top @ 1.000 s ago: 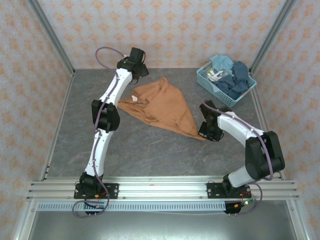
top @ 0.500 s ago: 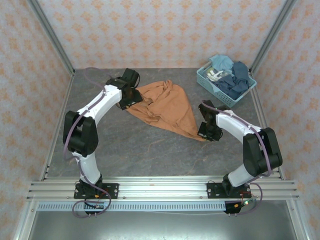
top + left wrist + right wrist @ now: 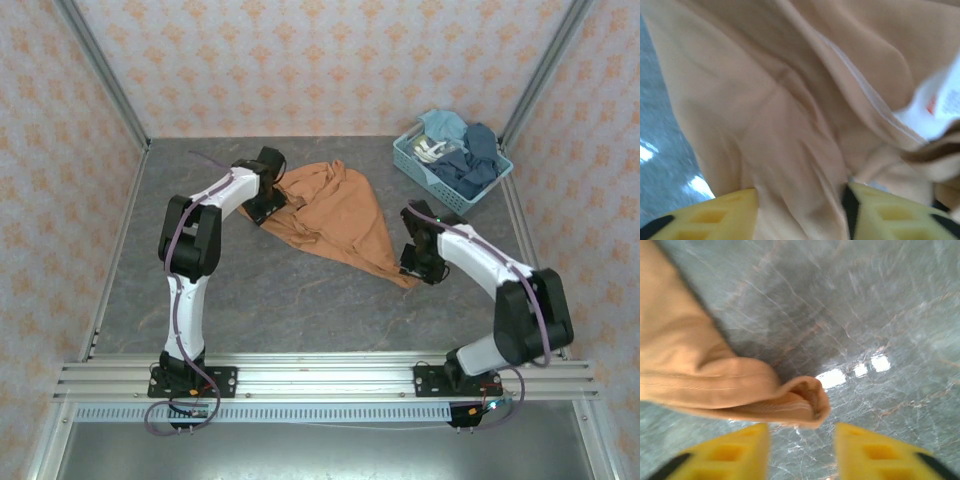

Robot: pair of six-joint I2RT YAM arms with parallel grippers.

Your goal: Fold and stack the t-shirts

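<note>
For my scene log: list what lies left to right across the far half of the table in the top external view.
left gripper → orange t-shirt → pale blue basket

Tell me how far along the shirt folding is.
Done: nothing looks folded or stacked yet. In hand: the orange shirt lies rumpled in a rough triangle, with the left claw open astride its far-left edge and the right claw open at its near corner. Left: fold this one, then likely the clothes in the basket.
</note>
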